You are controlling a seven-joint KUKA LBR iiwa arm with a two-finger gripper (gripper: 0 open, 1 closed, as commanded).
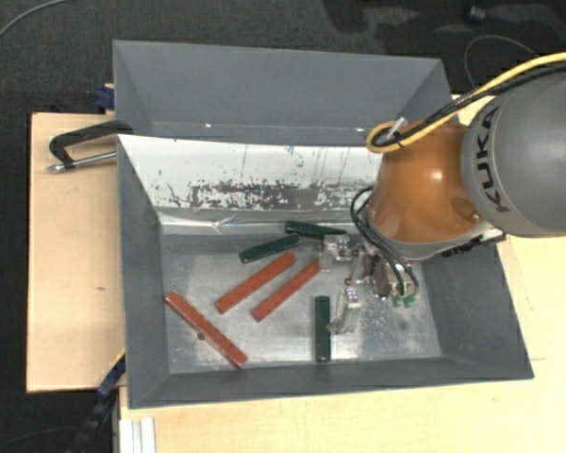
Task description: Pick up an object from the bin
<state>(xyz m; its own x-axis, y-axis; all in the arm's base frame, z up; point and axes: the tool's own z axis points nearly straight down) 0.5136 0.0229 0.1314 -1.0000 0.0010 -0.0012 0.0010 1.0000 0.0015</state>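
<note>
One arm (509, 159) angled down — gripper (345, 310) beside front green bar (321, 333).

**Entry 1, brand name.** The lettering (491, 163) read "KUKA", one word in dark capitals. It stood on the grey casing (538, 149) of the arm (547, 83), up and to the right of the gripper (347, 302). It lay just beyond the orange cover (420, 192) that sat above the gripper. The letters were turned on their side and ran up and down along the casing's left edge.
</note>
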